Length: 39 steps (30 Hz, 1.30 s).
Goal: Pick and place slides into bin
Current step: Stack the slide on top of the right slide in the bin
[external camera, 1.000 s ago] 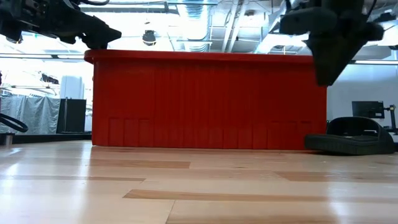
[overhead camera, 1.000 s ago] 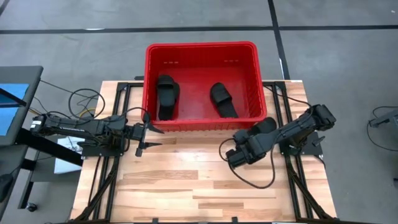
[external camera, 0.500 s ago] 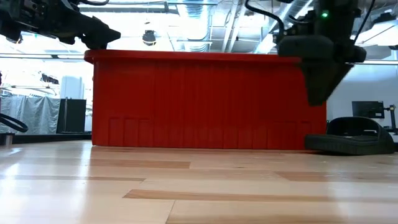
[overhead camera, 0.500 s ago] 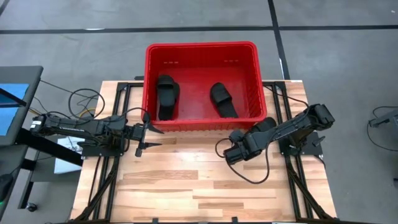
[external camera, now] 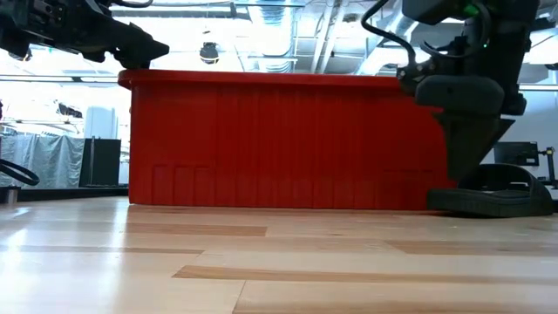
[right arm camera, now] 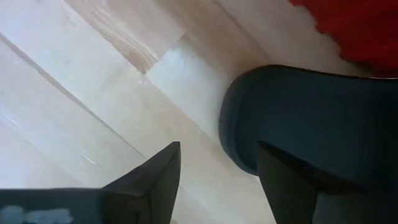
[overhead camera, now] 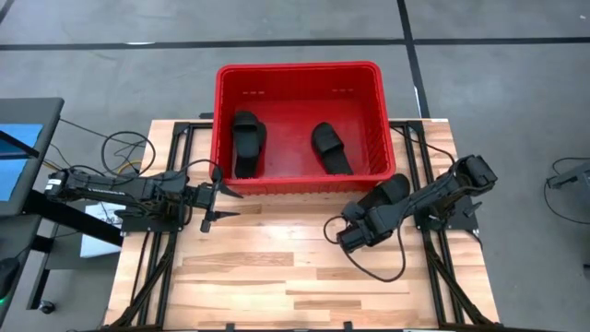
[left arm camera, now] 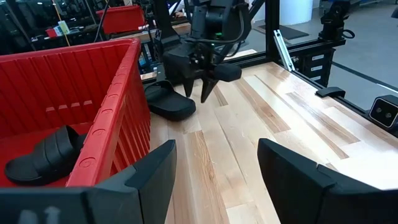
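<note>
High view, left to right. Left gripper [overhead camera: 219, 195] parked just off the bin's front-left corner, jaws spread wide, nothing between them; unchanged over the last second. Bin [overhead camera: 297, 70] at the far edge of the worktop [overhead camera: 267, 277], holding two slides: one [overhead camera: 247, 141] toward the left wall, another [overhead camera: 330, 147] right of centre. Third slide [overhead camera: 387, 191] outside, flat on the worktop just beside the bin's front-right corner; low view confirms it [external camera: 493, 192] resting on the wood against the red wall. Fourth slide not found in any view.

Right gripper [overhead camera: 353, 232] shifted: a second ago higher and slightly nearer the bin, now lowered toward the worktop close to the outside slide's near end. Jaws noticeably wider than a second ago and apart now; right wrist view shows the fingers [right arm camera: 160, 180] splayed, the left one over bare wood and the right one over the slide, its rounded end reaching in between them, not gripped yet, no contact visible. Left wrist view shows the same gripper [left arm camera: 202, 78] pointing down beside that slide [left arm camera: 166, 102].

Reading: approach for the third pick under way, grasp not yet made. Roughly half done, two in, one about to be taken, one unaccounted for.
</note>
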Available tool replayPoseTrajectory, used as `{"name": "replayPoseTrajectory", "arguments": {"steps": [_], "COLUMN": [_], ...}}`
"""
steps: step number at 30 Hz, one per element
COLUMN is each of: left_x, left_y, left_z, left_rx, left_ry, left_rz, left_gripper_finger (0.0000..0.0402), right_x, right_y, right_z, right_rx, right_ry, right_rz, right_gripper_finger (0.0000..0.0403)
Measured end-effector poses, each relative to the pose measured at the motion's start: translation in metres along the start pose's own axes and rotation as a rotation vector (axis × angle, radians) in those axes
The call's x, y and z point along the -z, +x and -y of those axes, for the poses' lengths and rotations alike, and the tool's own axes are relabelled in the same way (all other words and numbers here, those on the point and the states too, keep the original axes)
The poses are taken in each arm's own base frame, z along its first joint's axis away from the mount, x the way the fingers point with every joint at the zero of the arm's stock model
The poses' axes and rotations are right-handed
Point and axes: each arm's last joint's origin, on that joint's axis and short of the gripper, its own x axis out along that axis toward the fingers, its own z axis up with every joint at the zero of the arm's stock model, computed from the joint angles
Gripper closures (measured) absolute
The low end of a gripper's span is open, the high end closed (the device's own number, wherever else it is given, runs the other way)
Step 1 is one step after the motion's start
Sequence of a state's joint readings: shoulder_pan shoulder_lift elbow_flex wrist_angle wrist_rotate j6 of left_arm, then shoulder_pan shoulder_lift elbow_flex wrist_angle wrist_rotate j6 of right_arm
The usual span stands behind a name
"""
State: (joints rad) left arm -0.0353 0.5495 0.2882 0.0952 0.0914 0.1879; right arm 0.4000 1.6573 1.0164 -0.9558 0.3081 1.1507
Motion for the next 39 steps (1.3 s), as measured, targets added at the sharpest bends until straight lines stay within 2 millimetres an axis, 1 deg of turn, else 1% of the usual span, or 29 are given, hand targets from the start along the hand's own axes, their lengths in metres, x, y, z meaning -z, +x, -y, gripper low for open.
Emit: {"name": "replayPoseTrajectory", "arguments": {"steps": [6, 11, 17, 22, 27, 30, 36, 39], "left_x": [0.0, 0.0, 0.0, 0.0, 0.0, 0.0, 0.0, 0.0], "left_y": [0.0, 0.0, 0.0, 0.0, 0.0, 0.0, 0.0, 0.0], "left_z": [0.0, 0.0, 0.0, 0.0, 0.0, 0.0, 0.0, 0.0], "left_rx": [0.0, -0.001, -0.001, -0.001, -0.001, -0.001, -0.002, -0.002], "left_ry": [0.0, 0.0, 0.0, 0.0, 0.0, 0.0, 0.0, 0.0], "left_rz": [0.0, -0.001, -0.001, -0.001, -0.001, -0.001, -0.001, -0.001], "left_gripper_finger": [0.0183, 0.0183, 0.0183, 0.0183, 0.0183, 0.0183, 0.0183, 0.0183], "right_x": [0.004, 0.005, 0.001, -0.003, -0.003, -0.001, 0.003, 0.004], "right_y": [0.007, 0.009, 0.01, 0.011, 0.013, 0.021, 0.049, 0.055], "right_z": [0.001, 0.003, 0.003, 0.004, 0.004, 0.001, -0.008, -0.011], "right_rx": [-0.011, -0.003, -0.014, -0.013, -0.008, 0.021, 0.102, 0.128], "right_ry": [-0.008, -0.02, -0.063, -0.057, -0.098, -0.109, -0.145, -0.152], "right_rz": [-0.016, -0.019, -0.012, -0.012, -0.014, -0.04, -0.109, -0.111], "right_gripper_finger": [0.0185, 0.0175, 0.0174, 0.0174, 0.0174, 0.0174, 0.0174, 0.0174]}}
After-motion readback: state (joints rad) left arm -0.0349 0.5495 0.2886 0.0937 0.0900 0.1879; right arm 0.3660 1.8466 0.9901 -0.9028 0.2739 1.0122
